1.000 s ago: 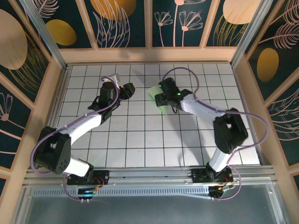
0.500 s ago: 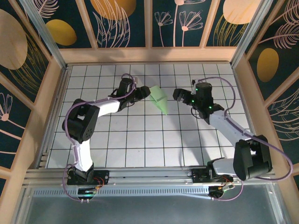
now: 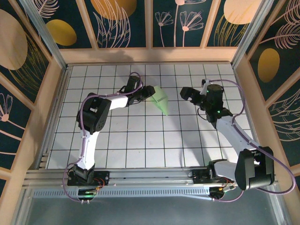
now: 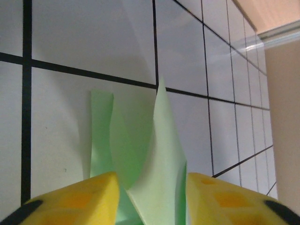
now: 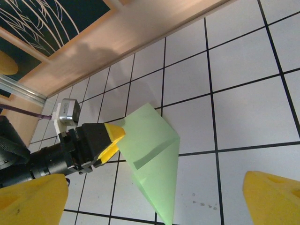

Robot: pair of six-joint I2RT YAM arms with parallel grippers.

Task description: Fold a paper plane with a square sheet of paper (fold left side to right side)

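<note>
The paper plane [image 3: 161, 99] is pale-green paper folded to a pointed wedge, lying on the white grid with its tip toward the near side. My left gripper [image 3: 146, 92] is at its left edge. In the left wrist view the raised green folds [image 4: 154, 159] stand between the yellow fingers [image 4: 70, 201] and the left gripper [image 4: 152, 206] is still closing on them. The right wrist view has the plane [image 5: 154, 159] with the left gripper [image 5: 110, 140] closing at its left corner. My right gripper [image 3: 186, 93] hangs open to the right, apart from the paper, as [image 5: 154, 204] shows.
The wooden back wall [image 3: 150, 55] runs close behind the paper. An aluminium rail [image 5: 18, 86] sits at the far left corner. White grid tiles [image 3: 154, 140] stretch toward the arm bases.
One second ago my right gripper was over the paper; it has since let go and drawn off to the right. My left gripper has come in and is closing on the plane's left edge.
</note>
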